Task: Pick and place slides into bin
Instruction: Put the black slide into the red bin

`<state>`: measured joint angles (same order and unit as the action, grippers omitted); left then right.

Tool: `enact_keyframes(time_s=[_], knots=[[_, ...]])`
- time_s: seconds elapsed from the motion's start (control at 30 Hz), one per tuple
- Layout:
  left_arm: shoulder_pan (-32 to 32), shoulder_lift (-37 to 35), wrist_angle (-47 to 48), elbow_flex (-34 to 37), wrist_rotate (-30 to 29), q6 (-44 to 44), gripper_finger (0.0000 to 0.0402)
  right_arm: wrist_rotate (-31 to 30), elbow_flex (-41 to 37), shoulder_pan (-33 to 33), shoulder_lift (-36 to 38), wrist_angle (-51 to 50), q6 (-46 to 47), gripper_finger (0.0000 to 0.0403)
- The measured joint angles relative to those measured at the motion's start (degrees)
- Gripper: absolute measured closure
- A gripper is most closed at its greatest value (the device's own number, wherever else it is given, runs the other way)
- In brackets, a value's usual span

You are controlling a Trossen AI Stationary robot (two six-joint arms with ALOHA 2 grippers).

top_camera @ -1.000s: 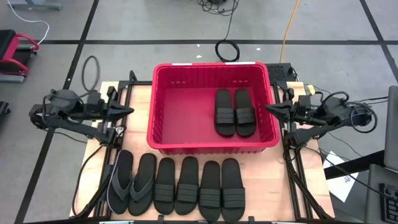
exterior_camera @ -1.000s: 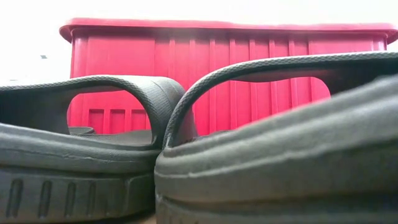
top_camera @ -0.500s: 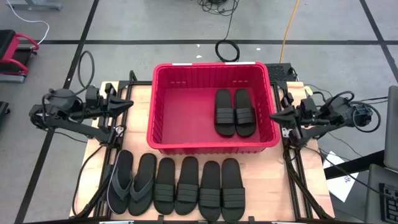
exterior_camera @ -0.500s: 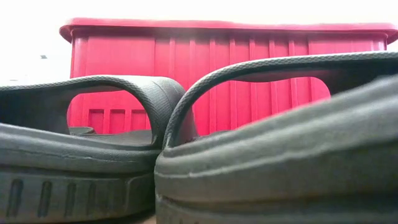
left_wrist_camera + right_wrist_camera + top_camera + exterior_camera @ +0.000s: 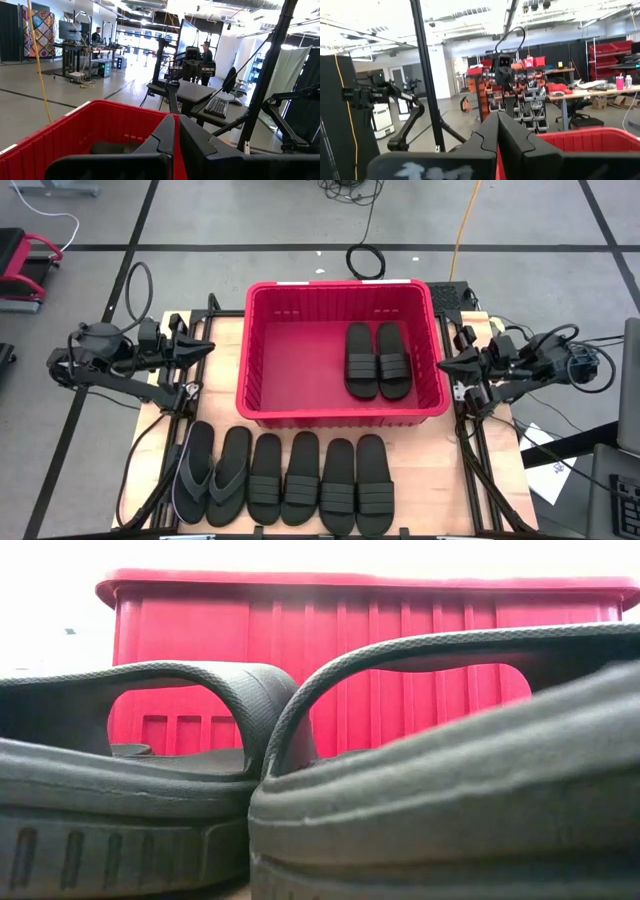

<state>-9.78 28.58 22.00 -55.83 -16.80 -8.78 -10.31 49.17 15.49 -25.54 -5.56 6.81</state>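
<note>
High view: two slides lie side by side in the bin, toward its 3 o'clock wall. Six more slides lie in a row on the table at 6 o'clock of the bin, the two flip-flops at the 9 o'clock end. The left gripper waits at 9 o'clock of the bin, fingers pressed together and holding nothing. The right gripper waits at 3 o'clock, fingers also together, empty.

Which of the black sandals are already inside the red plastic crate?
The two black ribbed-strap sandals lying side by side in the red plastic crate; the six others form a row on the table before it.
</note>
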Motion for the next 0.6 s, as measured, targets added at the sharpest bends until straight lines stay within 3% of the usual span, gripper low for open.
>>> enact_keyframes(time_s=[0.6], knots=[[0.0, 0.0, 0.0, 0.0, 0.0, 0.0, 0.0380, -0.5, 0.0, 0.0, -0.5, 2.8, -0.6, 0.0403]])
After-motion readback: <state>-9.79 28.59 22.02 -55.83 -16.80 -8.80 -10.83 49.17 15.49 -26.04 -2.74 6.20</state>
